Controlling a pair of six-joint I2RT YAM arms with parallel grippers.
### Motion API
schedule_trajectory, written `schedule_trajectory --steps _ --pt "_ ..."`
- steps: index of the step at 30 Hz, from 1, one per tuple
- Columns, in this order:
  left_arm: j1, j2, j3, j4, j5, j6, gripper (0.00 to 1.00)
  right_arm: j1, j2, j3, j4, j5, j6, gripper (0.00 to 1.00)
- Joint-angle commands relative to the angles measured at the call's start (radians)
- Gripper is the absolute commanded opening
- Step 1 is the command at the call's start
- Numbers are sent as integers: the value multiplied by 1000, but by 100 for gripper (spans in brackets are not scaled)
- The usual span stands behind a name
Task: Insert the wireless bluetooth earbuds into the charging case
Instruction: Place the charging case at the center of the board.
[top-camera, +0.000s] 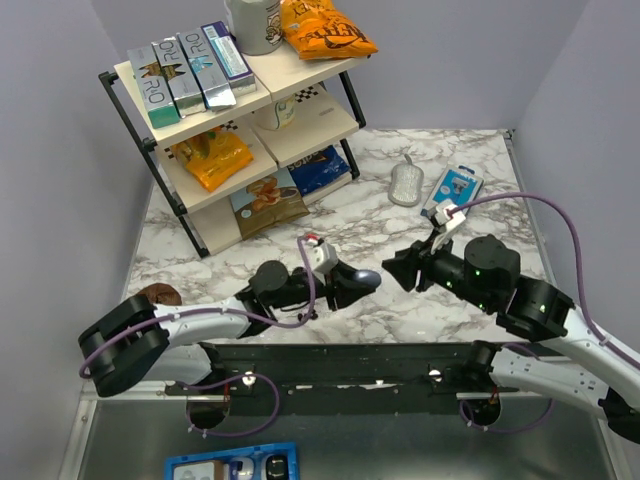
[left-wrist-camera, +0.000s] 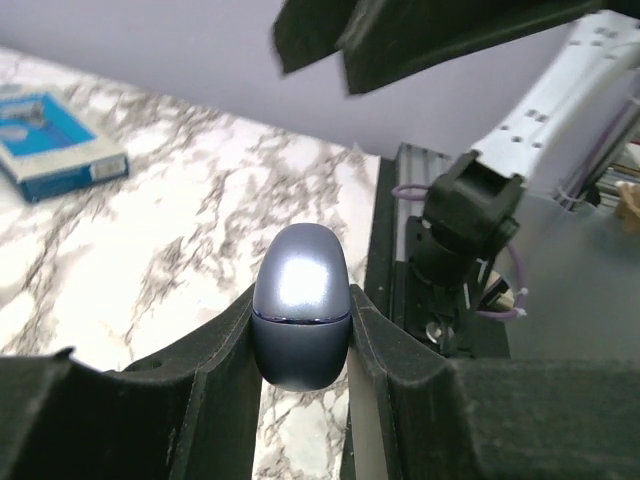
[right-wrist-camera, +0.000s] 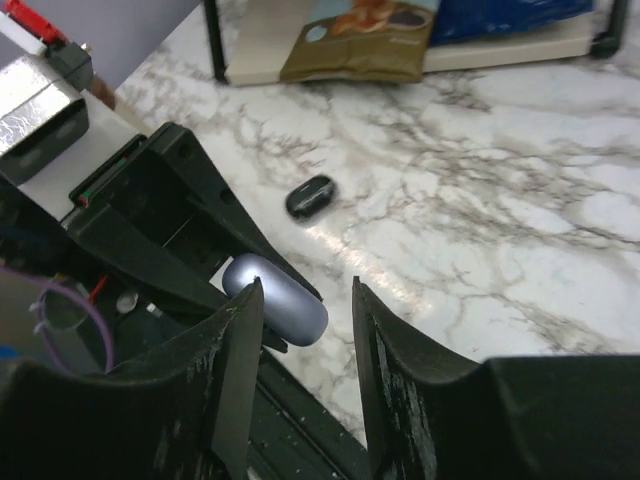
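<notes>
The left tool (left-wrist-camera: 302, 300) clamps 1 closed charging case (left-wrist-camera: 300, 350). The right tool (right-wrist-camera: 306, 292) stands parted and empty. 1 earbud (right-wrist-camera: 310, 196) lies on the worktop (right-wrist-camera: 500, 200).

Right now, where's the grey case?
Top view: the case is above the table near its front edge, pinched in the left gripper, the open right gripper just right of it.

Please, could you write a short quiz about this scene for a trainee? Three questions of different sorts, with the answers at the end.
1. True or false: the left gripper is shut on the charging case.
2. Fill the gap: the jaws of the right gripper stand ____.
3. Choose one: the black earbud lies A) on the marble table; B) inside the charging case; C) between the right gripper's jaws.

Key: 1 true; 2 open; 3 A.
</notes>
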Motion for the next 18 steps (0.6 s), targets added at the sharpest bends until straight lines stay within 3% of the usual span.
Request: schedule_trajectory --steps 1,5,9,11,18 --pt "73 97 176 -315 -102 -148 0 3 -7 25 -43 270 66 51" --pt "166 242 340 -419 12 -337 0 3 -28 -1 -41 329 93 52" --pt "216 403 366 -228 44 -529 0 0 -48 -30 -24 343 115 53" --pt "222 468 429 -206 53 -608 0 0 -53 -44 -12 335 127 54" --pt "224 724 630 -247 46 -707 0 -2 -54 -72 12 320 155 54"
